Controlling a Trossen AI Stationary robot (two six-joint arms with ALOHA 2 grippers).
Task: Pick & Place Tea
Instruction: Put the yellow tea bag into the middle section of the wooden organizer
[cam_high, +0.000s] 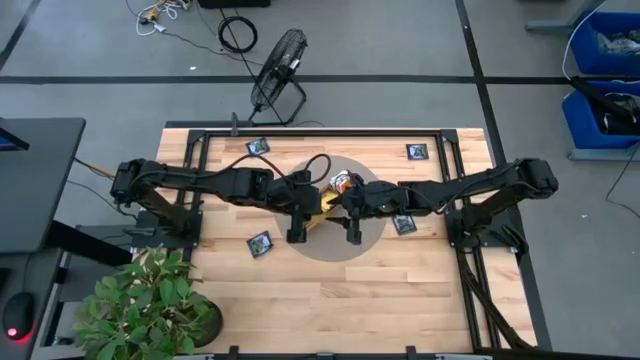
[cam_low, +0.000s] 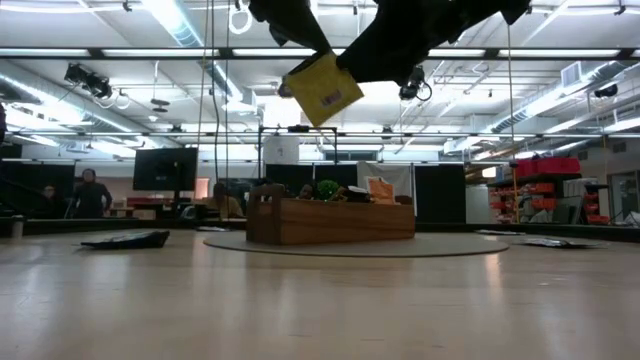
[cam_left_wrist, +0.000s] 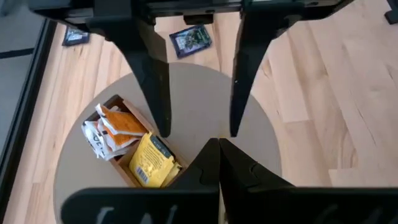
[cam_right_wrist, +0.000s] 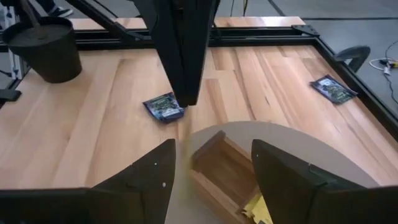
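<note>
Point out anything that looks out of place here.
A yellow tea packet hangs tilted in mid-air above the wooden tray; my left gripper holds it. Four navy packets lie scattered on the bare table, outside the tray.

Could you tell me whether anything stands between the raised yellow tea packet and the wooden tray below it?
Nothing visible does. The yellow packet hangs in open air above the tray, with only clear space beneath it. Orange-and-white packets already lie in one end compartment, and another compartment looks empty.
</note>
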